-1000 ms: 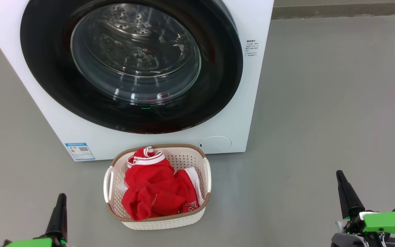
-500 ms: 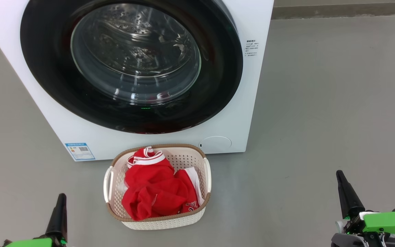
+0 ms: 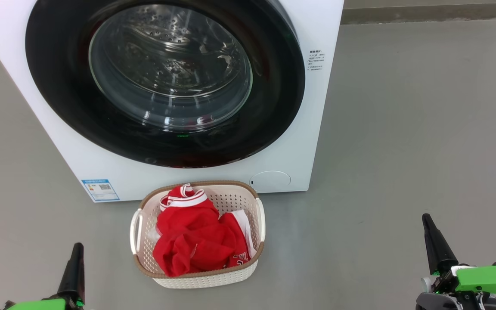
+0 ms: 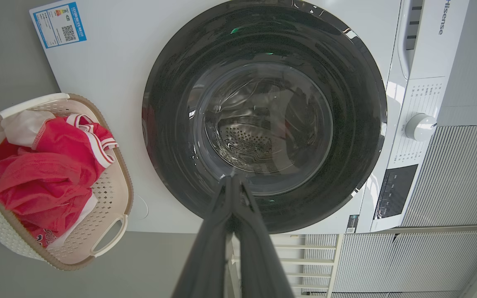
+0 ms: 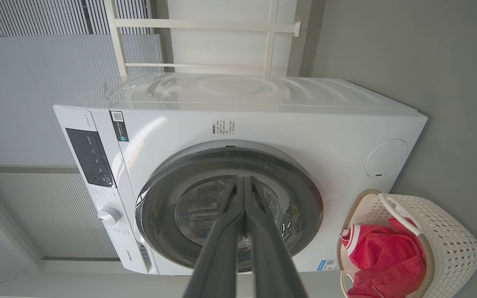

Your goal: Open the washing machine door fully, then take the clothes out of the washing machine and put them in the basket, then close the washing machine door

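Left gripper (image 3: 76, 252) sits low left, fingers pressed together, empty, well apart from the basket (image 3: 205, 280). Clothes (image 3: 192, 241) are piled inside the basket, on the floor (image 3: 403, 129) just in front of the washing machine (image 3: 299, 142). Washing machine door (image 3: 58, 86) looks flush with the front; drum (image 3: 166, 38) behind it looks empty. Right gripper (image 3: 427, 221) is low right, also pinched together, empty.

Risks:
- Can't confirm the latch, so the door could spring back.
- A white-trimmed fold rides near the basket rim, and a bump could spill it.
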